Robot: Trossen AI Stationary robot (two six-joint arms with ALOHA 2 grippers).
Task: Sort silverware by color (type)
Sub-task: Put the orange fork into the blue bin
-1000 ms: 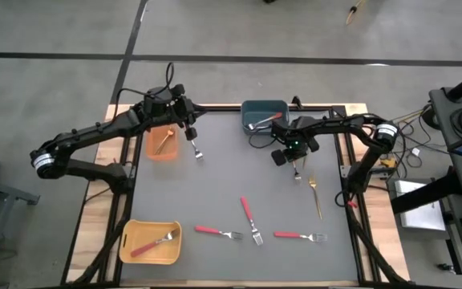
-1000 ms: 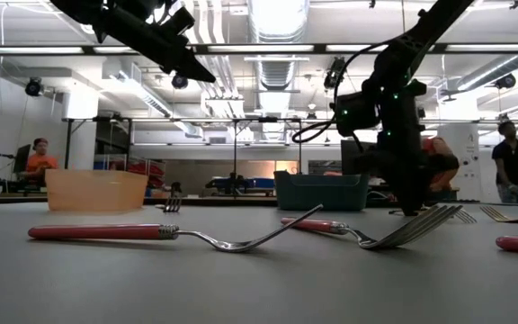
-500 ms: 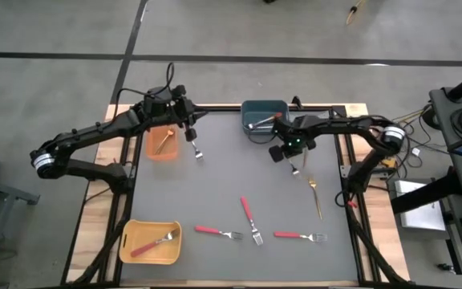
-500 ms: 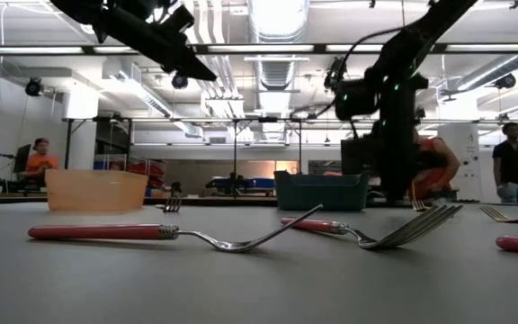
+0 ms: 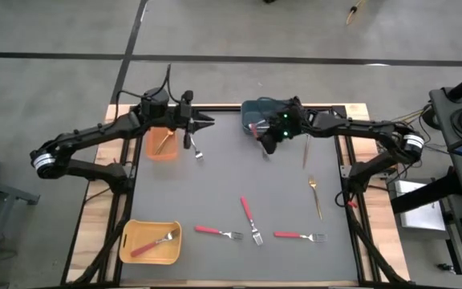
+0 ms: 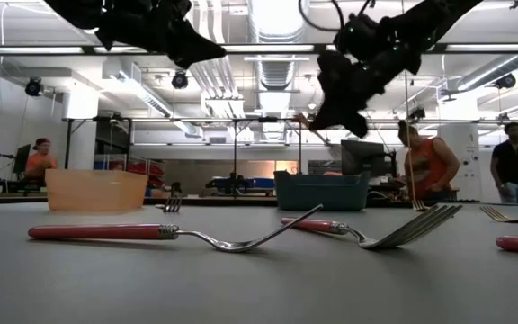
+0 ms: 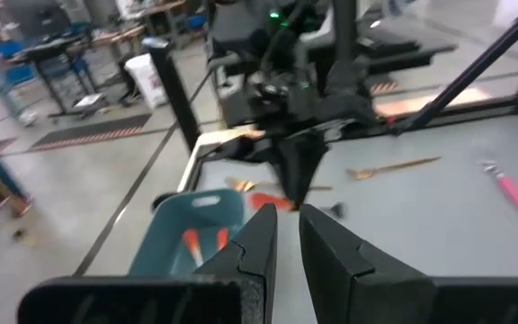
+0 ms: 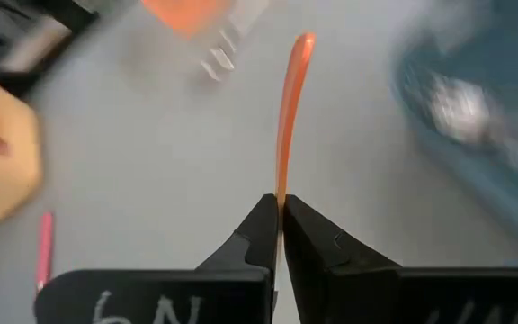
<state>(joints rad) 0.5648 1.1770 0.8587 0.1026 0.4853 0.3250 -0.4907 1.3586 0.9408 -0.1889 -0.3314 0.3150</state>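
Note:
My right gripper hangs high over the near rim of the blue-grey bin, shut on an orange-handled fork. My left gripper hovers by the orange bin, pointing toward the table's right, its fingers a narrow gap apart and holding nothing. A small fork lies on the mat just near of it. Red-handled forks lie along the near side. A thin gold fork lies at the right, and a thin pale one lies farther off. My right gripper pinches the orange-handled fork between its two fingers, on the orange handle. The handle's free end sticks out forward past the fingertips. The fork's head is hidden behind the fingers. The fork is lifted clear of the table, as the low view shows.
The blue-grey bin holds orange-handled pieces. The orange bin holds a gold fork. The yellow bin at the near left holds a red-handled fork. The mat's middle is bare. People show in the room behind.
My right gripper rose from the table at the right of the mat, carrying the fork up. It swung toward the far edge and left to the blue-grey bin, tipping over as it went. My left gripper tilted up from slanting down toward the table's right to pointing nearly level.

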